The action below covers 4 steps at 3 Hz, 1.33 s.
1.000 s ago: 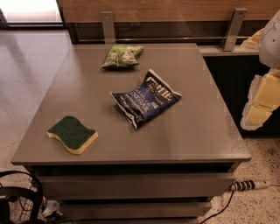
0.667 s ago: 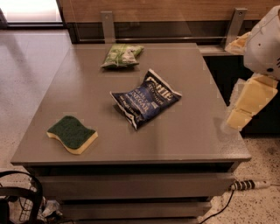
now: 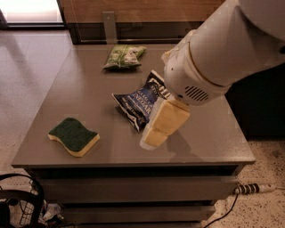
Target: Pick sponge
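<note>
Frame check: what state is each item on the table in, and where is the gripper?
sponge: lying flat, green side up, near the front left corner of the table, not grasped.
blue chip bag: lying crumpled mid-table, partly hidden behind the gripper.
green snack bag: lying near the far edge.
gripper: low over the front of the table, right of the sponge, apart from it.

Setting: you are in an indoor workspace, office or lab in kind; it cannot be narrowed further. Evidence noted:
- a pale speckled hard floor [image 3: 26,80]
- a plain grey flat-topped table [image 3: 213,147] with drawer-like fronts
- a wood-panelled wall [image 3: 147,11] behind it, with an upright grey metal bracket [image 3: 109,26]
- a white corded plug [image 3: 251,189] loose on the floor at right
- black looped cables [image 3: 18,200] at lower left

The robot's gripper [image 3: 156,133] hangs over the table's front right part.
</note>
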{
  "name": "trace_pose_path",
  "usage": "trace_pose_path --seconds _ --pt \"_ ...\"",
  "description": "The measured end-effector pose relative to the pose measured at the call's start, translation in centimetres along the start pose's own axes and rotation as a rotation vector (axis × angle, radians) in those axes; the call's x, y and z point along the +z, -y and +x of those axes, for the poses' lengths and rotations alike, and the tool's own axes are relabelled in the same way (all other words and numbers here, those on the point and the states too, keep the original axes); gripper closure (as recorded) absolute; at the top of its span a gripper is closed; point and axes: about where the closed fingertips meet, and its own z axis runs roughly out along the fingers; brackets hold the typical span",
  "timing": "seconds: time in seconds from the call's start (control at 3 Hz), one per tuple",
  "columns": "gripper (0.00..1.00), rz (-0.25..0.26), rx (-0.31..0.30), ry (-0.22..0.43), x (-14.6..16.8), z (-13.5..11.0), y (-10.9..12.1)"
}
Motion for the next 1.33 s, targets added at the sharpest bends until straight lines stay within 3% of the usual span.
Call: trace_pose_path --seconds 0.67,1.0,1.33 --pt "0.0 0.003 0.003 0.008 0.2 -0.4 -0.1" --pt "0.0 -0.002 0.045 0.055 2.2 -0.8 -1.1" --pt "0.0 -0.021 0.113 0.138 6.2 -1.0 -2.7"
